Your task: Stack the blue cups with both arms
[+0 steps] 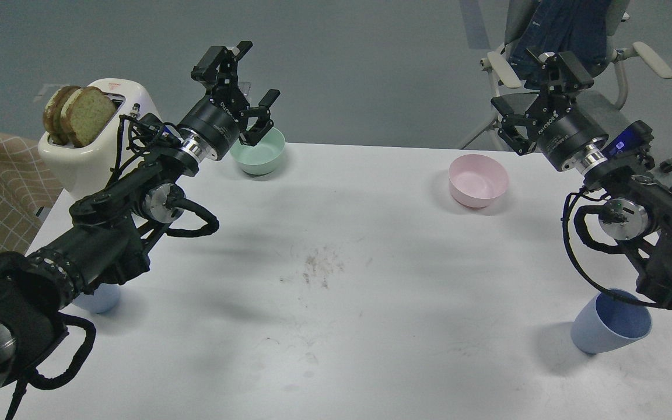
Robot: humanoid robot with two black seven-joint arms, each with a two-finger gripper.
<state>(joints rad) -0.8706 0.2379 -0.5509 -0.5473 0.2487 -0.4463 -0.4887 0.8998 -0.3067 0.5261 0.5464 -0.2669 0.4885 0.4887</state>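
Below our left fingers (257,119) the green bowl (260,151) and toaster (94,137) crowd in; beneath our right fingers (517,125) only the pink bowl (479,181) stands; bare table (336,262) between.

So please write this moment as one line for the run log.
left gripper: open, raised | right gripper: open, raised | two matte blue plastic cups: apart, unstacked

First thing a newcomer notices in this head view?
Probably the two black arms raised over the white table, left gripper and right gripper both open and empty. Next, the toaster with bread at far left, beside a mint-green bowl, with a pink bowl opposite. One blue cup sits near right; the other blue cup hides under the left arm.
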